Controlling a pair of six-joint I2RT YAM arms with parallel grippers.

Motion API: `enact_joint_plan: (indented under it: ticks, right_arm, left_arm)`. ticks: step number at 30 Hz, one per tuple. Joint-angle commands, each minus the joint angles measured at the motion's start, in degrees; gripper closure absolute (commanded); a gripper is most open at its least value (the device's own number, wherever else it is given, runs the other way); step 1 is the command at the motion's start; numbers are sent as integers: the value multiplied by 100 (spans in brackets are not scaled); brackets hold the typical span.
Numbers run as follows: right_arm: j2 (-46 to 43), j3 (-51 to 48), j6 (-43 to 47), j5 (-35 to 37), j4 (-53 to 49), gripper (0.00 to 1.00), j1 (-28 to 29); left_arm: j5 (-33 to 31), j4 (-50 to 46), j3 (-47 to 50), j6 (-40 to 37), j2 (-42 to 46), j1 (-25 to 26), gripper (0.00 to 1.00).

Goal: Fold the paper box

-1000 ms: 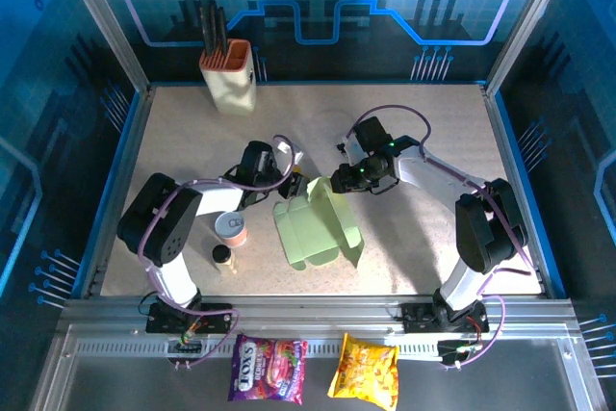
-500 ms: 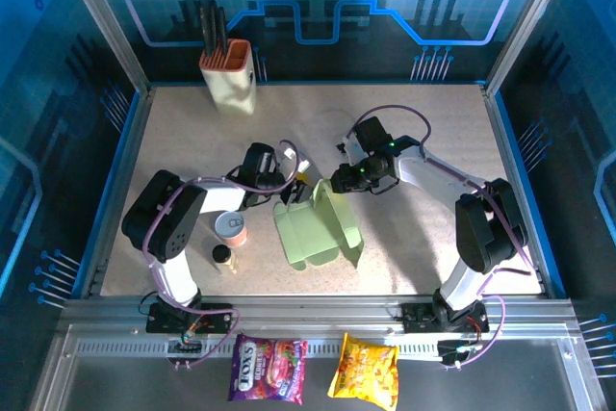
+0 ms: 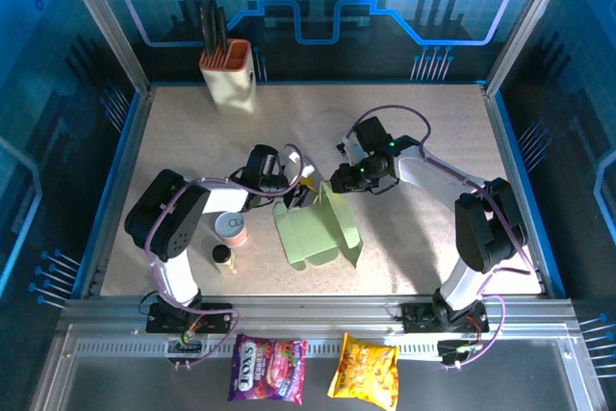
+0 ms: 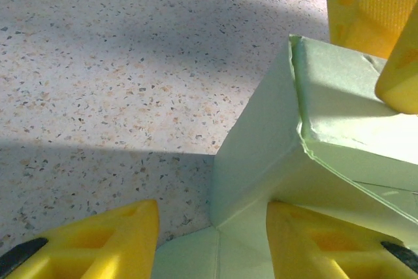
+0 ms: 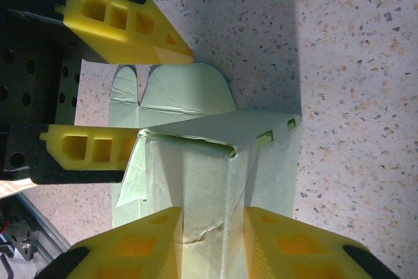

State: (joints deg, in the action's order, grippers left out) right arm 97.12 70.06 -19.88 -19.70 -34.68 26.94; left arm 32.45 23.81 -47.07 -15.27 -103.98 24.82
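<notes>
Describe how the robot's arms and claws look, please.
Both arms are black with white link sections and looping purple cables: left arm, right arm. The left claw and right claw have yellow wedge fingers with rectangular hollows.

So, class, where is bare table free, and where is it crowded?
Free: the far strip right of the utensil holder; the near patch between paper box and right arm. Crowded: the middle, where left claw and right claw meet.
</notes>
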Motion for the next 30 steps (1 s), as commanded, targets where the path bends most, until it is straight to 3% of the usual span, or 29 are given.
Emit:
enact_joint_plan:
  ticks: [1, 25, 30]
  right_arm:
    - [172, -51, 93, -126, -57, 71, 8]
    - [336, 53, 287, -587, -83, 71, 57]
    - [344, 48, 341, -690, -83, 71, 66]
  left_arm:
    - [385, -25, -52, -201, -43, 102, 52]
    - [368, -421, -276, -345, -53, 234, 52]
    - [309, -461, -242, -380, 58, 267, 57]
